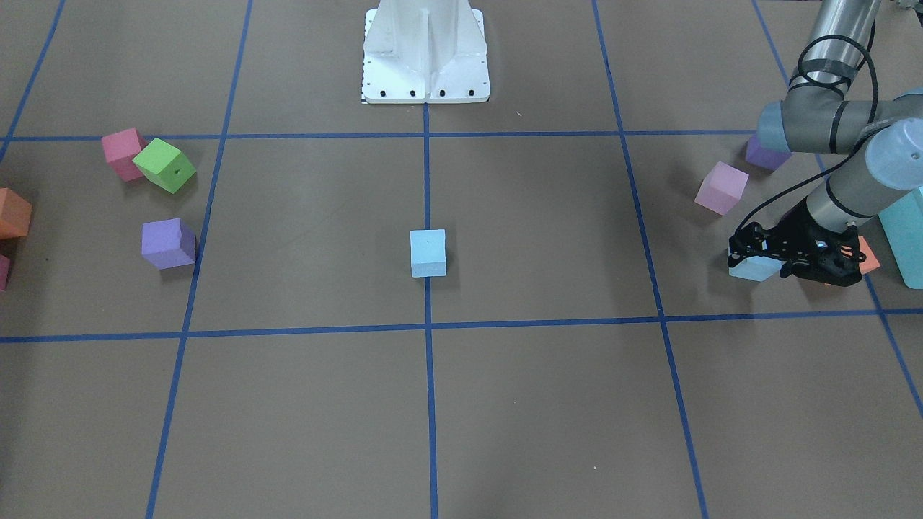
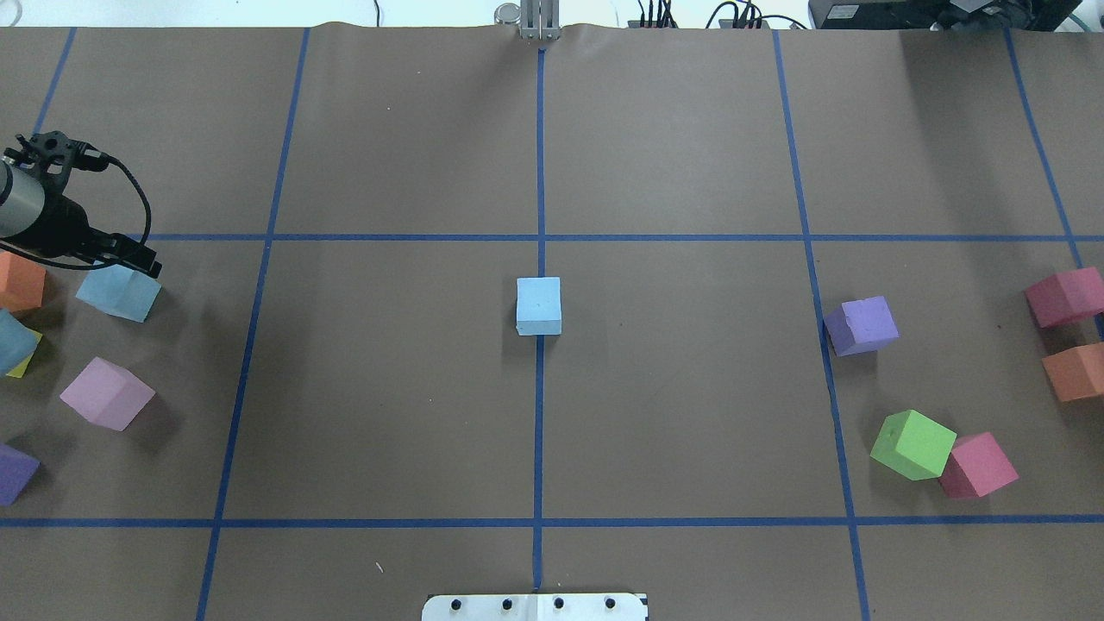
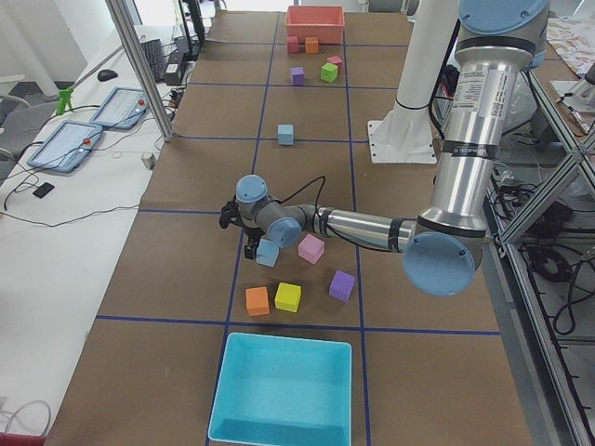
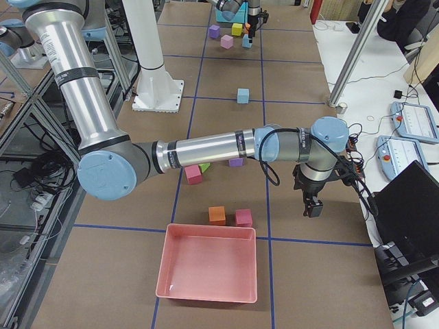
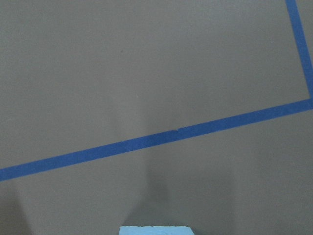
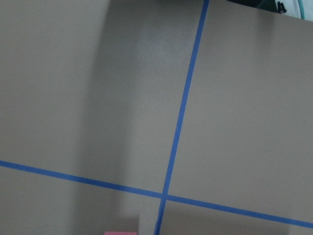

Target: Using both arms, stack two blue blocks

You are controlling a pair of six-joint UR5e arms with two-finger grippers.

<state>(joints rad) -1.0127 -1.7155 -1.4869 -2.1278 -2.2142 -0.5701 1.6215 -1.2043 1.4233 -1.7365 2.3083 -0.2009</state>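
Hovering over one blue block w/ open left hand, close to counter's left edge, approx. halfway btwn near & far edges. Leaving 2nd blue block flat at counter centre, atop tape line, well apart from 1st. Hanging right hand fingers-down toward far right corner; can't tell whether spread or pressed together.

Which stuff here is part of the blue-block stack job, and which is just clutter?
Job: left gripper; left blue block; centre blue block; right gripper.

Clutter: purple cube; green cube; magenta cube; pale pink cube; orange cube; yellow cube; turquoise box; pink tray.
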